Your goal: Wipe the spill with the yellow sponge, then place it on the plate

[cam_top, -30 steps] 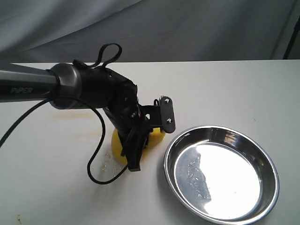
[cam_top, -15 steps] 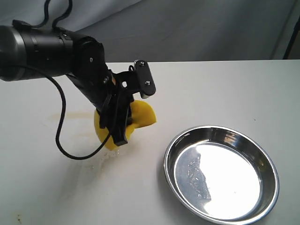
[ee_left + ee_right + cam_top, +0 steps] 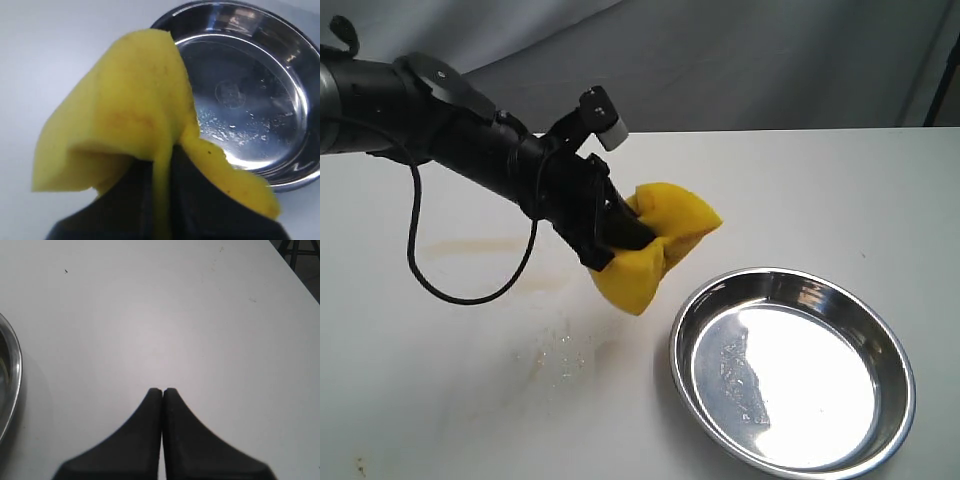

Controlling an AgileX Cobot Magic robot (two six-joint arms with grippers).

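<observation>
The plate (image 3: 678, 345) sits nearest, by the table's (image 3: 840, 190) front right corner, shiny and with nothing in it but a few wet flecks. The right gripper (image 3: 162, 392) hangs over bare table beside the plate's rim, its jaws pressed together on nothing.

Just left of the plate, towards the front edge, what is left of the spill (image 3: 560, 352) shows as a scatter of fine droplets.

Further back, about mid-table, the left gripper (image 3: 625, 235) holds the sponge (image 3: 675, 215) in the air, clear of the surface and just short of the plate's rim on its left side. The jaws are clamped across the sponge's middle, hard enough that the foam buckles into two lobes flaring either side of the fingers.

That fold suggests a soft, light, springy block. It likely gives under any grip, will not break, and should spring back when let go. It looks damp, so it may drip or cling to the pads on release. A pinch across the middle, deep in the jaws, seems the safest hold, since an edge grip would probably let it flop.

Beyond, towards the left edge, lies a faint tan smear (image 3: 470, 246).
</observation>
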